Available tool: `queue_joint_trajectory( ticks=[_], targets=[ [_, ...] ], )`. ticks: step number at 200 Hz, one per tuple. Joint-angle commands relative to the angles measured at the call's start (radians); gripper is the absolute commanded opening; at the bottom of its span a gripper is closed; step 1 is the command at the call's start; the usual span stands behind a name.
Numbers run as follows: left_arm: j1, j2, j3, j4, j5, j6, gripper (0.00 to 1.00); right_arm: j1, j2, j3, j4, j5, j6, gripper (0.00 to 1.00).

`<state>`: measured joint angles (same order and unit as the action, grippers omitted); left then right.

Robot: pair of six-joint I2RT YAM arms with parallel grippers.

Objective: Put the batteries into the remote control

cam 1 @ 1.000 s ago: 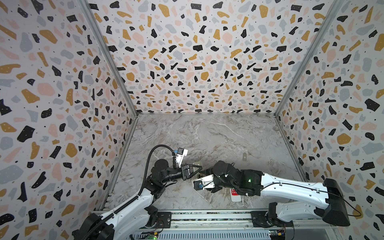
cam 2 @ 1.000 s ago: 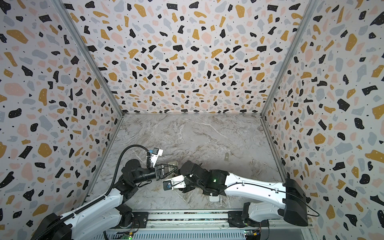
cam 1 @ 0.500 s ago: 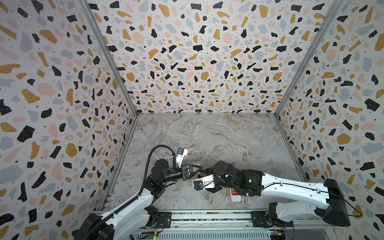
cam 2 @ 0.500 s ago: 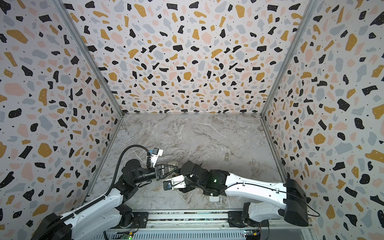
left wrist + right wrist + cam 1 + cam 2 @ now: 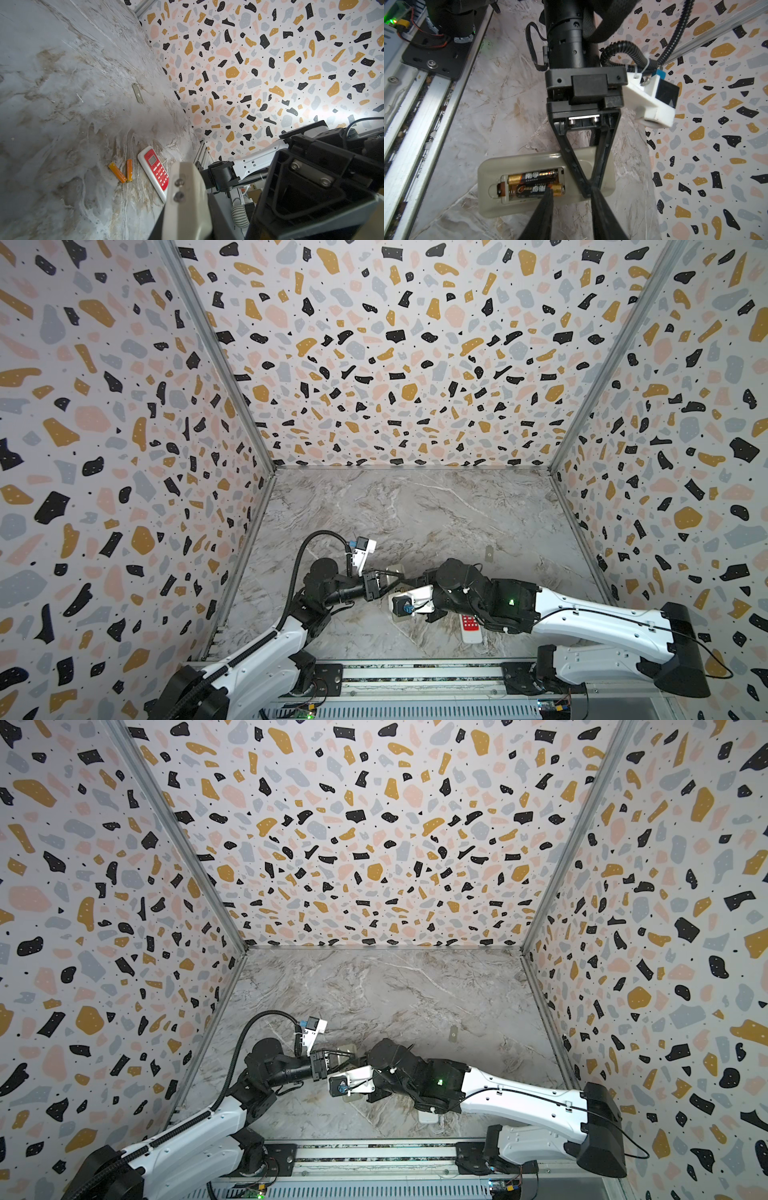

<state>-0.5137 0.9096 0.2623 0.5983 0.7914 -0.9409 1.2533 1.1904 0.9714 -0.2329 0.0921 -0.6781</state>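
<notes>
While my left gripper (image 5: 588,187) is pinching the remote (image 5: 519,164), my tilted right gripper (image 5: 571,191) is closing at the lower battery (image 5: 529,189).

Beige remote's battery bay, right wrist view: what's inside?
Two black, gold-ended batteries lie side by side in the beige remote's open bay. One fingertip of the right gripper covers part of one; whatever lies beneath them is hidden.
</notes>
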Motion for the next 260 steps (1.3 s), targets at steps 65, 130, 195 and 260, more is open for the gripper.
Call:
queue_joint_trajectory(
  ticks=[65, 130, 195, 260],
  targets=[
    [-0.006, -0.002, 0.034, 0.037, 0.005, 0.017, 0.0, -0.003, 0.027, 0.001, -0.012, 0.004, 0.008, 0.24],
    [-0.006, -0.006, 0.034, 0.037, 0.005, 0.017, 0.0, -0.018, 0.06, 0.006, -0.021, 0.004, 0.015, 0.23],
    [-0.006, -0.007, 0.034, 0.037, 0.005, 0.018, 0.0, -0.027, 0.084, 0.008, -0.027, 0.007, 0.019, 0.21],
    [-0.007, -0.012, 0.034, 0.028, 0.002, 0.023, 0.0, -0.046, 0.122, 0.027, -0.082, -0.02, 0.032, 0.19]
  ],
)
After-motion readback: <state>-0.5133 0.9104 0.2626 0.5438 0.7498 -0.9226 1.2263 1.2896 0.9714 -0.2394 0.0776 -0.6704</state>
